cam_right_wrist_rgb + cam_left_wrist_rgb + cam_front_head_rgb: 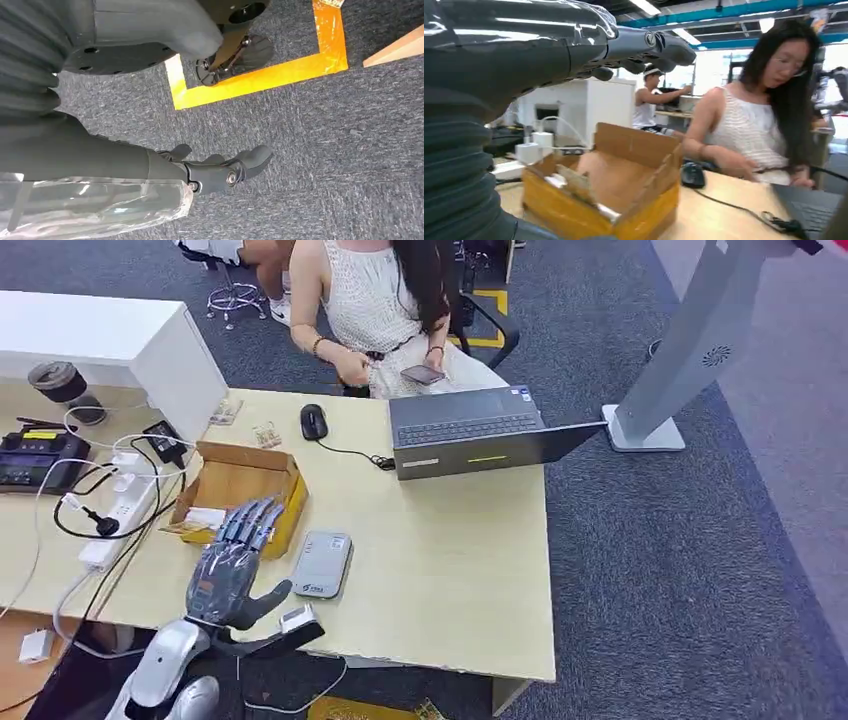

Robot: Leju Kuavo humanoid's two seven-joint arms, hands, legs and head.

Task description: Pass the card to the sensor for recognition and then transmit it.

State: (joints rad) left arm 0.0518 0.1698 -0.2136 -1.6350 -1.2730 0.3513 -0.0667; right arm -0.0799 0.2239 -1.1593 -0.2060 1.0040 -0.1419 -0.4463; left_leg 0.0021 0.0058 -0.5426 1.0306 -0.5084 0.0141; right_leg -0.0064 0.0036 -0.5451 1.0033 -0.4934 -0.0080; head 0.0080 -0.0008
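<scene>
A pale wood counter [440, 540] stands on grey carpet [680, 570]. An open cardboard box [240, 490] sits toward its left, with pale cards [205, 517] lying at the box's near-left corner. Just right of the box and nearer, a flat grey sensor [322, 563] lies face up on the counter. Beyond it are a black mouse [313, 421] and an open laptop [470, 430] at the far edge, where a seated person [385, 300] holds a phone. On the far left lie a white power strip [120, 515], tangled cables and a black device [35, 455]. A grey stand [680, 350] rises from the carpet on the right.

The left hand [232, 565] reaches forward from the near-left over the counter's near edge, palm down, its fingers [250, 520] stretched out straight and slightly spread over the near rim of the box. The thumb points right toward the sensor. It holds nothing. In the left wrist view those fingers [644, 47] hover above the box [619, 190], not touching it.

The right hand [220, 167] hangs by the robot's side over the carpet near a yellow floor marking [260, 75]. Its fingers are loosely bent and apart, with nothing in them.
</scene>
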